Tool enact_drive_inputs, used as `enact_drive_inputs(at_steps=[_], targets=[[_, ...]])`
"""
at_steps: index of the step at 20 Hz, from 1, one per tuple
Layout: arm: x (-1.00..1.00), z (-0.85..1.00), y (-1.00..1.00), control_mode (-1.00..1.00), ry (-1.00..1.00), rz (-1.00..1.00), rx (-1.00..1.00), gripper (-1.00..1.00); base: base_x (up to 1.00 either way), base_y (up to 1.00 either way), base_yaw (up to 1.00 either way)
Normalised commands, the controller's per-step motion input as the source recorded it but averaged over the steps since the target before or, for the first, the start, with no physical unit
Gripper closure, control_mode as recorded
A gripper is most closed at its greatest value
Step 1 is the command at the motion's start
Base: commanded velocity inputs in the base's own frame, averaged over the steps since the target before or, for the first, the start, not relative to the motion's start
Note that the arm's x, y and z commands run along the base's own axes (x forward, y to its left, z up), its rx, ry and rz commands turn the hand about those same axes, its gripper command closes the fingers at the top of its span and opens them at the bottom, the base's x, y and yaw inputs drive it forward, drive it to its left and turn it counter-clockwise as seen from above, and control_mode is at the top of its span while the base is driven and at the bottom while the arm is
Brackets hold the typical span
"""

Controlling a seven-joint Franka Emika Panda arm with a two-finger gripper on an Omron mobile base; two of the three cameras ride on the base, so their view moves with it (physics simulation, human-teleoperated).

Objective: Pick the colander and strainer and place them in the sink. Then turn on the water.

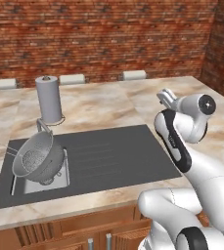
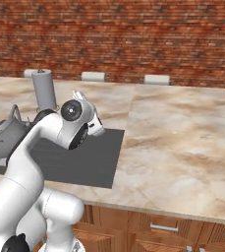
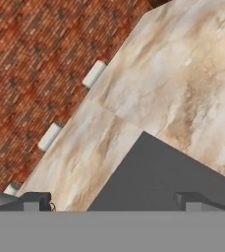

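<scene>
The colander (image 1: pixel 40 157), a big grey perforated bowl, lies tilted in the small steel basin at the left end of the dark grey sink (image 1: pixel 118 154). It also shows at the left edge of the right base view, colander (image 2: pixel 5 133), partly behind my arm. Thin wires of the strainer (image 1: pixel 12 179) stick out at the colander's left side; its mesh shows inside the colander. My gripper (image 3: pixel 114 202) is open and empty, its fingertips (image 3: pixel 35 201) far apart. It hangs over the sink's right end, well away from the colander.
A grey paper towel roll (image 1: pixel 49 97) stands behind the basin, with the faucet (image 1: pixel 43 126) in front of it. White seat backs line the counter's far edge. Marble counter (image 1: pixel 196 88) spreads to the right and behind the sink.
</scene>
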Motion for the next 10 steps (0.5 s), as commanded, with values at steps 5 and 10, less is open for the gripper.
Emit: enact_drive_inputs(at_steps=[5,10], targets=[[0.00,0.00,0.04,-1.00,0.00,0.00,0.01,-1.00,0.00,0.00,0.00],[0.14,0.00,0.35,-1.00,0.04,0.00,0.13,-1.00,0.00,0.00,0.00]])
